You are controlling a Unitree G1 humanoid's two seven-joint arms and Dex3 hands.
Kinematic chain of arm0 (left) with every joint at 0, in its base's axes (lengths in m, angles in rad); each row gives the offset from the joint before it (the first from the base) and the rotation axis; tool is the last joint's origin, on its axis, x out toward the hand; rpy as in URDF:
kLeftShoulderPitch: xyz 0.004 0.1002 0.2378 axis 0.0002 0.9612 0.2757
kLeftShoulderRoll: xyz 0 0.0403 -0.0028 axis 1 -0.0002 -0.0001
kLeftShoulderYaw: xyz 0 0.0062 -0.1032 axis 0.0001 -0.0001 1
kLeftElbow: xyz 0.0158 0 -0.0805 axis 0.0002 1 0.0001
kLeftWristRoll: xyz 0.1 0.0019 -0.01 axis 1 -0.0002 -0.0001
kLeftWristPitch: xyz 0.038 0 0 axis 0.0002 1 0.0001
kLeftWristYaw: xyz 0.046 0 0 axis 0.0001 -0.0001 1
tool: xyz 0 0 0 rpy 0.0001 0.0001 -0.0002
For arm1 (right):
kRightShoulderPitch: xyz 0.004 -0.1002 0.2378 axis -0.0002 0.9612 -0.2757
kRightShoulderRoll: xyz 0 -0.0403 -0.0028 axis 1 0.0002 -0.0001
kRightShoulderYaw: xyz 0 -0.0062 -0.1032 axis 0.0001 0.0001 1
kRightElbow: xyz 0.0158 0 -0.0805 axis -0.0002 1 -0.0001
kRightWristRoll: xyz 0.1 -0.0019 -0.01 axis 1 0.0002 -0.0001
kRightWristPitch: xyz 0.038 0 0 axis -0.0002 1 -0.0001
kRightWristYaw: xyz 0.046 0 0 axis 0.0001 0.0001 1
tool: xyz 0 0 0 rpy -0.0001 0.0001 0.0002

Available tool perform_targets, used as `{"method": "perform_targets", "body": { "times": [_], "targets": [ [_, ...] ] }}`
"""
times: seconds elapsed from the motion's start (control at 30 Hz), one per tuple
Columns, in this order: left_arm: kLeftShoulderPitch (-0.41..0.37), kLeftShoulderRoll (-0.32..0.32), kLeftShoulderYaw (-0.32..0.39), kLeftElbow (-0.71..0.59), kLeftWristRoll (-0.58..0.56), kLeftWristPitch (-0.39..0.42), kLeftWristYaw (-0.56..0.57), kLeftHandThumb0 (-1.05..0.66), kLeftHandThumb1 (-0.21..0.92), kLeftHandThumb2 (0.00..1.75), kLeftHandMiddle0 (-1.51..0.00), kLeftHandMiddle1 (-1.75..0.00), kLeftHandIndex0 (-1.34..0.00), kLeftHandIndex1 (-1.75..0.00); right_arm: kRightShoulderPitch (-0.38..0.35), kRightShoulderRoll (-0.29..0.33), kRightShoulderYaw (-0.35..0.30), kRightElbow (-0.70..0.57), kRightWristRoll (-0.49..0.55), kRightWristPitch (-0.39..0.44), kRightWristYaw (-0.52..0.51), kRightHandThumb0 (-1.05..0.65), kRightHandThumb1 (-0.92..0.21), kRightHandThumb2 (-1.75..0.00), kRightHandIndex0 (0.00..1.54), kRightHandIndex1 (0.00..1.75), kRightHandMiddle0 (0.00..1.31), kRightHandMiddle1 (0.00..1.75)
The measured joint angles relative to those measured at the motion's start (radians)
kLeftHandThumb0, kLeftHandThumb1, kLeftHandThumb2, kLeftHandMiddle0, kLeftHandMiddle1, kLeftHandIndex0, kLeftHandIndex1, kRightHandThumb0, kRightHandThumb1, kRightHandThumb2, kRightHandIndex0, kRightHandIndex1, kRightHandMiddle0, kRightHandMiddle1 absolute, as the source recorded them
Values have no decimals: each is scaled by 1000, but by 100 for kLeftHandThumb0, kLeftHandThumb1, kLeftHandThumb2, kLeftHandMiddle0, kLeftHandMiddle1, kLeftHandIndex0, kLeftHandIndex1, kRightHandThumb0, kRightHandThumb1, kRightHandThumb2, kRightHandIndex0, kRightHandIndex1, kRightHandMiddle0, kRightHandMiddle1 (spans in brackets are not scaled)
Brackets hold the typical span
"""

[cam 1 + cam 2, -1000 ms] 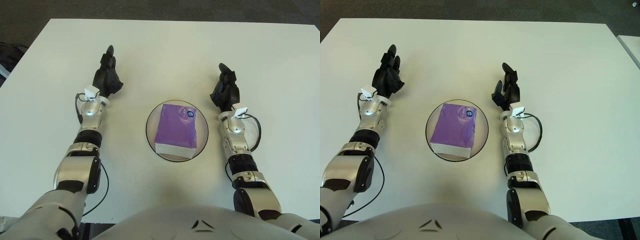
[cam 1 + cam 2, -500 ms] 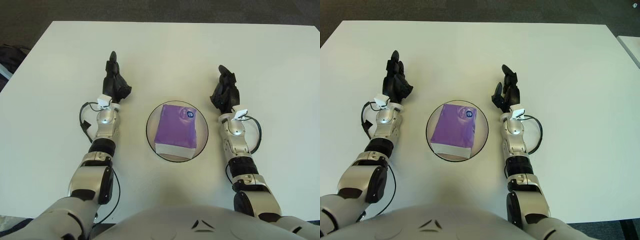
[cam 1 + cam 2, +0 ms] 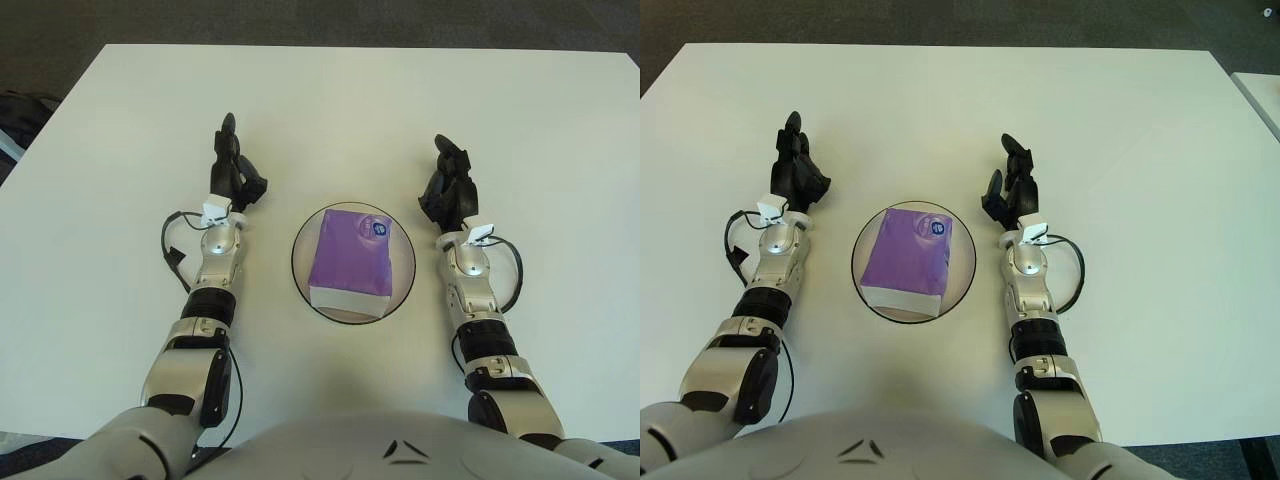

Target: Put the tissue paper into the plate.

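A purple tissue pack [image 3: 351,257] with a white lower edge lies flat inside the round clear plate [image 3: 300,268] at the table's middle. My left hand [image 3: 233,172] is left of the plate, fingers extended and holding nothing. Right of the plate, my right hand [image 3: 447,188] also shows relaxed fingers and nothing in its grasp. Neither hand touches the plate or the pack.
The white table [image 3: 520,130] spreads around the plate on all sides. Its far edge meets dark floor [image 3: 300,20]. A dark object [image 3: 20,110] shows beyond the table's left edge.
My left arm has swung inward toward the plate, its hand now closer to the plate's left side. The right hand has barely shifted. The tissue pack stays in the plate.
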Motion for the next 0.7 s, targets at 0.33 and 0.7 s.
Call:
{"method": "perform_targets", "body": {
  "times": [0.33, 0.7],
  "targets": [
    [51, -5, -20, -76, 46, 49, 19, -86, 92, 116, -7, 0, 0, -35, 3, 3, 3, -1, 3, 1, 1, -69, -92, -88, 27, 1, 0, 59],
    [84, -4, -31, -129, 53, 82, 19, -85, 92, 114, -13, -2, 0, -44, 3, 3, 3, -1, 4, 2, 3, -71, -92, -88, 27, 0, 0, 60]
  ]
}}
